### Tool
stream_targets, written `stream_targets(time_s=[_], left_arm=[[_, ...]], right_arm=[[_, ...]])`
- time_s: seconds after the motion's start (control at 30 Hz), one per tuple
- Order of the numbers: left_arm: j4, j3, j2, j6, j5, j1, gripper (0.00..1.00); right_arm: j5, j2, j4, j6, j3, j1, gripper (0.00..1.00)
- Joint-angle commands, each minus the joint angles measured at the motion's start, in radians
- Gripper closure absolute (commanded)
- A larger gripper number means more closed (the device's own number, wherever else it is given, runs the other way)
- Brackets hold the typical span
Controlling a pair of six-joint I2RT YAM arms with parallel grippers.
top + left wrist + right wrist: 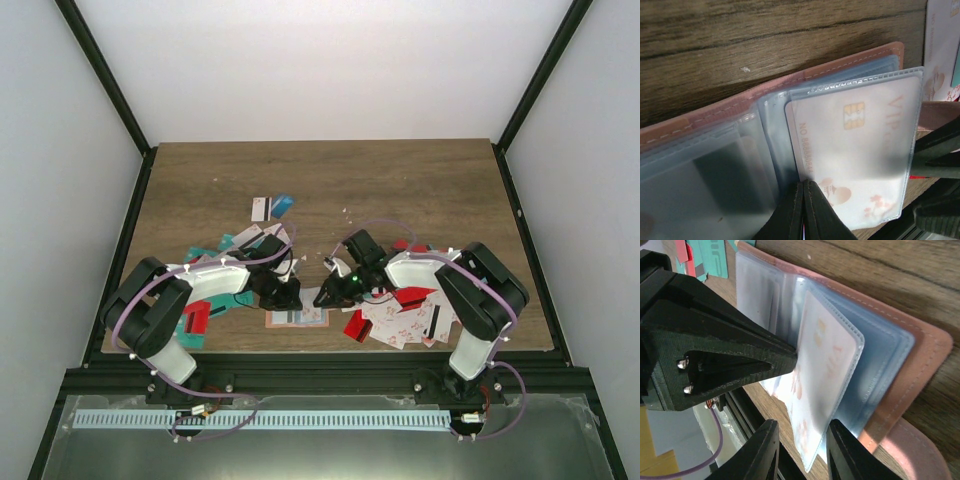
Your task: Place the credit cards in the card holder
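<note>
Card holder (297, 318) lies open on the bench (400, 190) near its front edge, the left end effector (804, 186) clenched at its clear sleeves' lower edge, the right end effector (803, 425) released, jaws astride a card-bearing sleeve (860, 150).

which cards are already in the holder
The white VIP card with a gold chip, inside a clear sleeve, and another white card with a dark stripe, in the left sleeve; the other cards lie loose on the table.

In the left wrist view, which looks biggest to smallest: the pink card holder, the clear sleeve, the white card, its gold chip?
1. card holder, though partly cut off by the frame
2. clear sleeve
3. white card, only slightly smaller than the sleeve around it
4. gold chip
</note>
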Motion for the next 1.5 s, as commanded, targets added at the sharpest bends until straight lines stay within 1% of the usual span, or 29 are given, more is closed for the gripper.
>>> stream_targets(time_s=[0.0,0.27,0.47,0.73,0.8,0.9,1.0,1.1,1.17,1.27,1.4,1.47], left_arm=[[-0.033,-0.027,0.027,0.004,-0.072,-0.01,0.96],[-0.075,-0.003,-0.018,-0.002,-0.084,-0.01,0.96],[-0.151,0.037,-0.105,-0.015,-0.114,-0.01,0.95],[-0.261,0.055,-0.248,-0.054,-0.173,-0.006,0.89],[-0.294,0.063,-0.286,-0.069,-0.203,-0.003,0.88],[-0.357,0.079,-0.345,-0.1,-0.265,0.004,0.87],[-0.413,0.096,-0.414,-0.143,-0.341,0.008,0.85],[-0.453,0.11,-0.473,-0.176,-0.385,0.012,0.84],[-0.465,0.116,-0.499,-0.185,-0.401,0.017,0.83],[-0.461,0.121,-0.517,-0.186,-0.398,0.019,0.82],[-0.438,0.13,-0.509,-0.168,-0.362,0.019,0.78],[-0.414,0.132,-0.498,-0.157,-0.333,0.019,0.78]], right_arm=[[-0.044,0.025,0.026,-0.021,0.032,0.025,0.71],[-0.035,0.047,0.014,-0.026,0.051,0.038,0.71],[-0.03,0.049,0.003,-0.03,0.059,0.038,0.71],[-0.03,0.05,-0.023,-0.029,0.106,0.051,0.7],[-0.037,0.059,-0.037,-0.032,0.144,0.069,0.68],[-0.055,0.103,-0.09,-0.052,0.259,0.116,0.64],[-0.084,0.148,-0.151,-0.082,0.403,0.174,0.57],[-0.128,0.148,-0.178,-0.102,0.515,0.217,0.48],[-0.152,0.119,-0.162,-0.096,0.541,0.22,0.42],[-0.123,0.062,-0.157,-0.09,0.556,0.221,0.38],[-0.02,-0.005,-0.206,-0.114,0.54,0.219,0.35],[0.05,-0.058,-0.215,-0.111,0.483,0.211,0.33]])
